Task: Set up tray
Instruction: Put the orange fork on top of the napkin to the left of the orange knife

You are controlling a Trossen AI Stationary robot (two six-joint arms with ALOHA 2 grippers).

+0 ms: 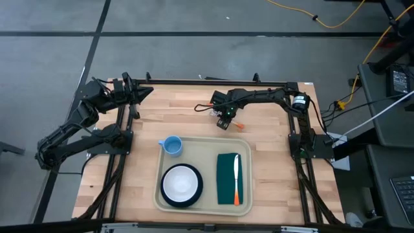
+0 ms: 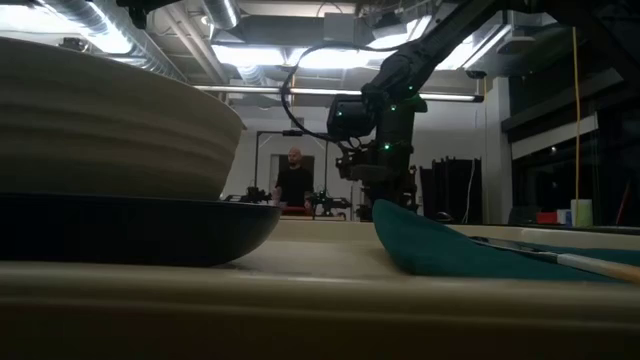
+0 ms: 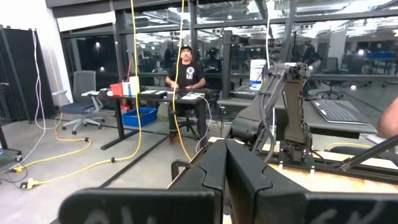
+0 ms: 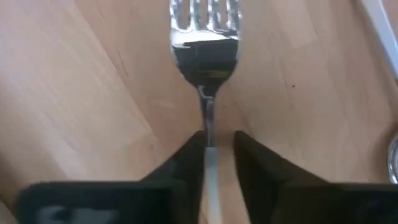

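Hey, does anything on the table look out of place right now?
The fork and some other cutlery: they lie on the bare wood outside the tray, with the right pincer partly open around the fork's handle. Nothing looks spilled or damaged.

The tray [image 1: 202, 206], a large cream rectangular one with rounded corners and a raised rim, is lying flat on the wooden table's near middle, loaded with several items of tableware.
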